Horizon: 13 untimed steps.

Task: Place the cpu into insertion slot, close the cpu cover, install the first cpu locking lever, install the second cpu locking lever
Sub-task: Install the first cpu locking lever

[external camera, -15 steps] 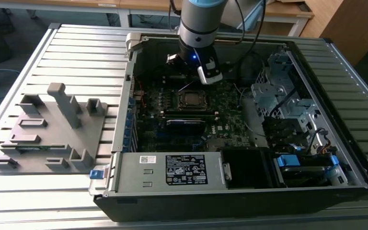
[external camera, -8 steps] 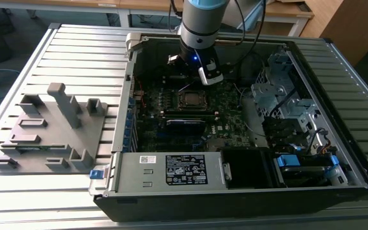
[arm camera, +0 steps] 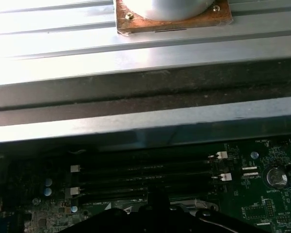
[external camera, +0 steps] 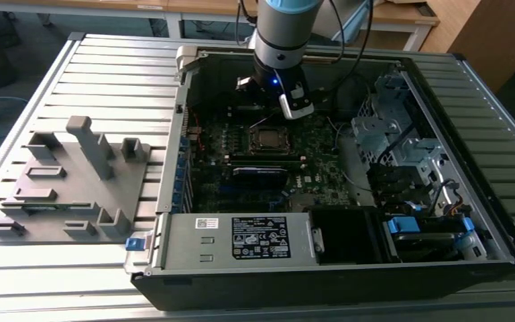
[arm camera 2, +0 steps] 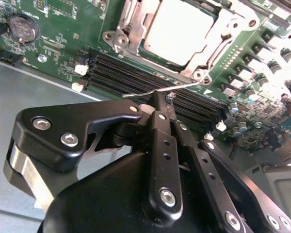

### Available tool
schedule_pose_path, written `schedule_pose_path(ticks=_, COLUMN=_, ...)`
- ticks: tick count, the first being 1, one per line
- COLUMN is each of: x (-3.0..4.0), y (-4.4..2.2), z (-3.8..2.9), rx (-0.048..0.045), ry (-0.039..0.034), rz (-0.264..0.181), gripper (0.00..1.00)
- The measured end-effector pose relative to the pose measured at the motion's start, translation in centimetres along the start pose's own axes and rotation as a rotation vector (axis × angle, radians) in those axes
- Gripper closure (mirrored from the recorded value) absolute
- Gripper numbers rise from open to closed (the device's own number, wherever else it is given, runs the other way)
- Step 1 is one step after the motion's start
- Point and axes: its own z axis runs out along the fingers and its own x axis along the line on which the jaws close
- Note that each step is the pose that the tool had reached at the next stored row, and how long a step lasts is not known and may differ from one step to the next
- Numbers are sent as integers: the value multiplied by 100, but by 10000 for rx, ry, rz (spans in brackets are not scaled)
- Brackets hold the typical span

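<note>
Lever step is in hand. The cpu [arm camera 2: 179, 29] is sitting flat in the insertion slot [external camera: 267, 138], near the middle of the green motherboard [arm camera 2: 53, 53] inside the open computer case [external camera: 329, 295]. The cpu cover [arm camera 2: 222, 34] is lying down around it, framing its top. The gripper [arm camera 2: 158, 101] is hanging just beside the socket, jaws looking pressed together, tips meeting a locking lever [arm camera 2: 184, 87]. Pinching the rod or only pushing it: cannot tell. First or second lever: cannot tell either.

Judgement: the lever is not looking latched, its hooked end sticking out over the memory slots [arm camera 2: 136, 77]. Seating it is calling for a steady push on a thin, springy wire, down and under its catch; narrow tips could be slipping off.

Materials: the cpu top is showing dull pale metal, smooth and square. The cover is looking like stamped silver plate, screw heads at the corners. The lever is reading as thin bright wire with a bent end. The fingers [arm camera 2: 160, 145] are showing matte black, flat, bolted links. The slots are running long, black, ribbed.
</note>
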Motion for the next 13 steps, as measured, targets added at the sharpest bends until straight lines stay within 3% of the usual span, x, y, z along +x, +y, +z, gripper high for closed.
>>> schedule_pose_path(ticks=6, x=-19, y=-4, z=19, rx=46, ry=-30, rz=49, gripper=90)
schedule_pose_path(ticks=13, x=-20, y=-11, z=40, rx=27, ry=-152, rz=16, gripper=90)
